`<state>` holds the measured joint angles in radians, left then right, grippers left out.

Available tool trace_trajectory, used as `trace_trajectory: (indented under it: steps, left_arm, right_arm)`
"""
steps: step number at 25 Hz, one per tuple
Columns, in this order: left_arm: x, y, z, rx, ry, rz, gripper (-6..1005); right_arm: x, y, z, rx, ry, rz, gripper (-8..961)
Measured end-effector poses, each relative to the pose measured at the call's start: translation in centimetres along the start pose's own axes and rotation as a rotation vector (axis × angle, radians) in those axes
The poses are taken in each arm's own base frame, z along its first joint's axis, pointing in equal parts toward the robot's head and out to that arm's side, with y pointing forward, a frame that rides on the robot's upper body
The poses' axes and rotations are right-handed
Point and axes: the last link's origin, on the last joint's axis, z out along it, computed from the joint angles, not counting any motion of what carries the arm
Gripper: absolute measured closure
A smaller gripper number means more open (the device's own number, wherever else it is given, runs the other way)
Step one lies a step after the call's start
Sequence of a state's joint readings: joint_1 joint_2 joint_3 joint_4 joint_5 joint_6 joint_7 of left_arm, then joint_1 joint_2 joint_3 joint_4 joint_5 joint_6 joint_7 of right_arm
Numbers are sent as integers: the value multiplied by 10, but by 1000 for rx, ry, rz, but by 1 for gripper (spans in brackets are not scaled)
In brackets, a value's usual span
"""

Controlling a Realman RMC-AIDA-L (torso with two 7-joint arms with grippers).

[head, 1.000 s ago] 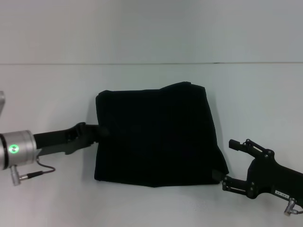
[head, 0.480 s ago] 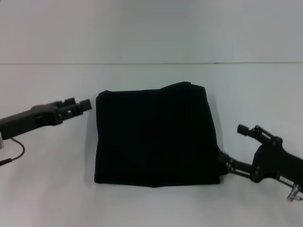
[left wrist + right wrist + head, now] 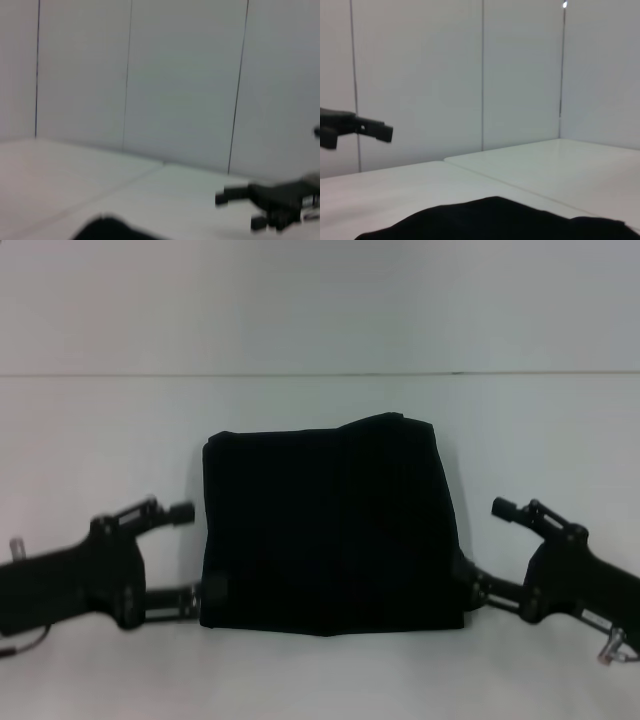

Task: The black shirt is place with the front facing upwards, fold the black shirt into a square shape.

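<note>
The black shirt (image 3: 330, 525) lies folded into a rough square in the middle of the white table, with no print showing. My left gripper (image 3: 195, 552) is open at the shirt's near left corner, its lower finger (image 3: 207, 593) above the cloth edge. My right gripper (image 3: 480, 540) is open at the near right corner, its lower finger (image 3: 463, 574) above the shirt's edge. In the left wrist view the shirt (image 3: 107, 230) is a dark patch, with the right gripper (image 3: 235, 207) farther off. The right wrist view has the shirt (image 3: 495, 220) low and close, with the left gripper (image 3: 365, 131) beyond.
The white table (image 3: 320, 670) runs back to a pale panelled wall (image 3: 320, 300). Bare tabletop lies on all sides of the shirt.
My left gripper left the shirt's left edge, swung out and up, then came back, still raised, over the near left corner. My right gripper rose slightly, staying by the near right corner.
</note>
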<state>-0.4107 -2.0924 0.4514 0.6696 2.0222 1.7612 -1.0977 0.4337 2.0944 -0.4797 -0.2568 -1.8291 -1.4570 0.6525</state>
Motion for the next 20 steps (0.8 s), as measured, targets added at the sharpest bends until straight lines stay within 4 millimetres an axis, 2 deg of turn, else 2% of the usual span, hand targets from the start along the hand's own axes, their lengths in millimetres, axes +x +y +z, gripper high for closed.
trace_trajectory:
  steps: [8,14,20]
  left_arm:
    - [-37,10,-21,96,-115,-77,30]
    - [-44,10,-22,98,-163,-88,30]
    - [-41,7,-18,87,-159,-85,30]
  right_arm:
    - [24,15,-20,-2,92,21,9]
    - [32,16,-25,25,128,37,9]
    - [34,15,-25,31,135,37,9]
